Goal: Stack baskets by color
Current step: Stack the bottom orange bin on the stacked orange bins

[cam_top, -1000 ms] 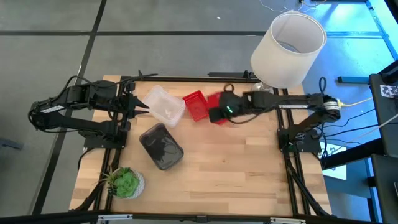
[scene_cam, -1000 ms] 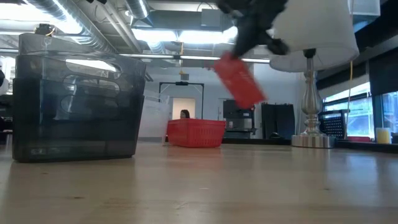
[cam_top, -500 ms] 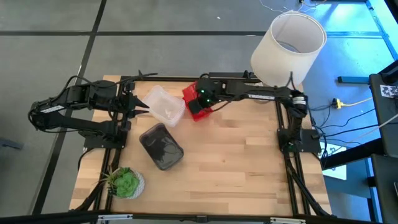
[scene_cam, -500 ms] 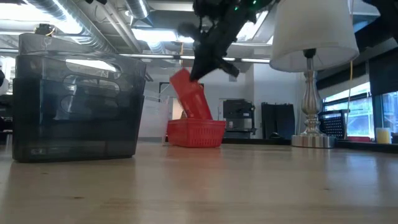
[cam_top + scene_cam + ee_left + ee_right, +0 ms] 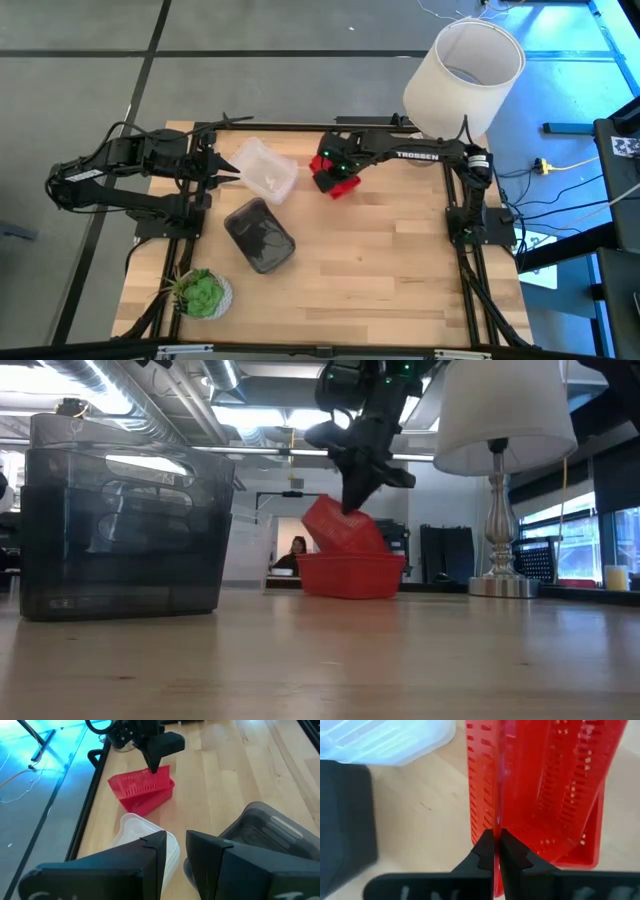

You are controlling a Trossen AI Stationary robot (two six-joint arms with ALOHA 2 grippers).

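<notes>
My right gripper [image 5: 336,164] is shut on a red basket [image 5: 340,528], which tilts over a second red basket [image 5: 350,576] resting by its base on the table at the far middle. Both show in the left wrist view, the held one [image 5: 140,783] above the other [image 5: 152,803]. A clear basket stack [image 5: 262,168] lies left of them. A dark grey basket [image 5: 258,234] stands nearer the front. My left gripper [image 5: 226,169] hovers at the far left beside the clear baskets, its fingers slightly open with nothing between them. My right gripper pinches the top edge of one wall [image 5: 496,822] of the red basket between its two fingers, near a corner. The fingers come steeply from above. The basket hangs tilted below them, its lower end [image 5: 372,546] down inside the red basket on the table.
A white lampshade [image 5: 463,75] stands at the far right corner on a metal lamp base [image 5: 503,586]. A green potted plant [image 5: 200,292] sits at the near left corner. Bare wooden tabletop [image 5: 380,270] spreads over the near right.
My right gripper has carried the red basket toward the table's left and down, rolling as it went. The basket, first clear above the table, now dips tilted into the resting red basket, which has slid slightly toward the right.
</notes>
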